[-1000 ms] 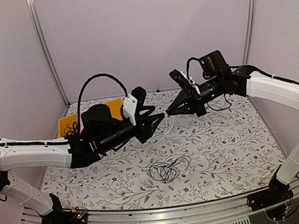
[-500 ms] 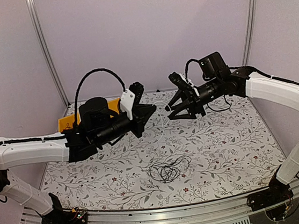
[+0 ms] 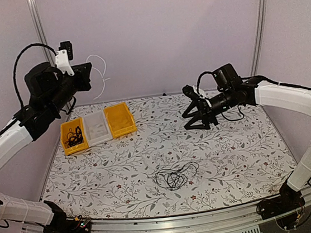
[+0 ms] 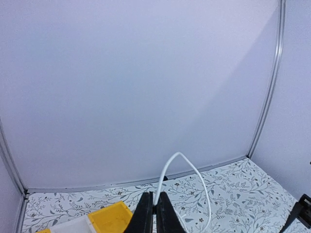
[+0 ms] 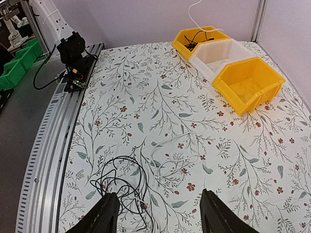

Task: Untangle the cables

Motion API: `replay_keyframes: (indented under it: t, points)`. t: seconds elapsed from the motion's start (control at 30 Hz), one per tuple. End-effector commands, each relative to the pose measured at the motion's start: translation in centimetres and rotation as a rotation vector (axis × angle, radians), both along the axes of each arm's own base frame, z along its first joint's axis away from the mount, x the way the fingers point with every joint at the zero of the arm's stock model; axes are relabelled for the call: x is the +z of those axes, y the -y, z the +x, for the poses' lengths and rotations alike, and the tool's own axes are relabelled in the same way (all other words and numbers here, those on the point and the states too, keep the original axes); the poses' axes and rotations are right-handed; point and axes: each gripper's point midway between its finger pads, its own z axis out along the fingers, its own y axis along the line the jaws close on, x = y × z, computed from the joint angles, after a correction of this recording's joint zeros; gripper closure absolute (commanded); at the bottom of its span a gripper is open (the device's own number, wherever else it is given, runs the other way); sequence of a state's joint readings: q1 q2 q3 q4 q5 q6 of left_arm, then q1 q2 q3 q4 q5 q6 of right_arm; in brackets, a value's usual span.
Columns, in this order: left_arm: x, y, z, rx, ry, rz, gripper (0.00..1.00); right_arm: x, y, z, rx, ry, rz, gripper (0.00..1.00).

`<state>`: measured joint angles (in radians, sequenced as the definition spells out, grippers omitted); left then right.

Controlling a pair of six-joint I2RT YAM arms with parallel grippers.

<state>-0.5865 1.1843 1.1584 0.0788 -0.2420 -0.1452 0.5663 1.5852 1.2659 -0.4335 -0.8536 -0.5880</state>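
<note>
While my left gripper (image 4: pixel 154 208), clenched on a white cable (image 4: pixel 187 165), holds it high at upper left, I judge to keep it clear of the black tangle (image 3: pixel 175 177), my right gripper (image 5: pixel 158 216) hangs released.

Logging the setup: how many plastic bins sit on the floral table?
3, in a row at far left: yellow plastic bin holding thin black wires, white plastic bin beside it, then an empty yellow plastic bin.

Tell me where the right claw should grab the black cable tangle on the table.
Probably the loose loop on the right edge of the black tangle, coming straight down: it lies flat, and that loop stands clear of the dense knot.
</note>
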Motion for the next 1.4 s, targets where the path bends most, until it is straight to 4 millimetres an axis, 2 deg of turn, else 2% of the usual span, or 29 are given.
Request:
replay_keyframes:
  t: [0.0, 0.23, 0.47, 0.67, 0.77, 0.97, 1.07, 1.13, 1.23, 1.37]
  points:
    - [-1.2, -4.9, 2.2, 0.183, -0.095, 0.016, 1.0, -1.4, -0.2, 0.6, -0.007, -0.008, -0.019, 0.39]
    - [-2.3, -9.9, 5.1, 0.308, -0.116, 0.03, 1.0, -2.9, 0.2, 1.3, -0.033, 0.017, -0.072, 0.39]
    - [-5.9, -12.0, 8.2, 0.334, -0.163, 0.039, 1.0, -3.4, 0.4, 1.5, -0.037, 0.034, -0.09, 0.39]
    - [-11.2, -13.5, 11.6, 0.362, -0.263, 0.064, 1.0, -4.1, 0.6, 1.7, -0.04, 0.045, -0.117, 0.39]
    - [-14.8, -13.6, 13.3, 0.354, -0.329, 0.048, 1.0, -4.8, 0.6, 1.8, -0.036, 0.04, -0.134, 0.39]
    - [-24.5, -13.1, 15.2, 0.356, -0.555, 0.075, 1.0, -5.8, 0.6, 1.9, -0.028, 0.024, -0.158, 0.39]
    - [-29.6, -13.8, 15.2, 0.395, -0.698, 0.139, 1.0, -6.2, 0.6, 2.0, -0.028, 0.024, -0.171, 0.39]
    - [-32.0, -14.4, 15.1, 0.432, -0.767, 0.174, 1.0, -6.5, 0.6, 2.1, -0.028, 0.024, -0.179, 0.39]
    - [-34.1, -15.0, 14.9, 0.466, -0.828, 0.206, 1.0, -6.9, 0.6, 2.1, -0.024, 0.02, -0.191, 0.39]
    - [-34.7, -15.3, 14.6, 0.493, -0.845, 0.221, 1.0, -7.6, 0.3, 1.9, -0.017, 0.026, -0.213, 0.39]
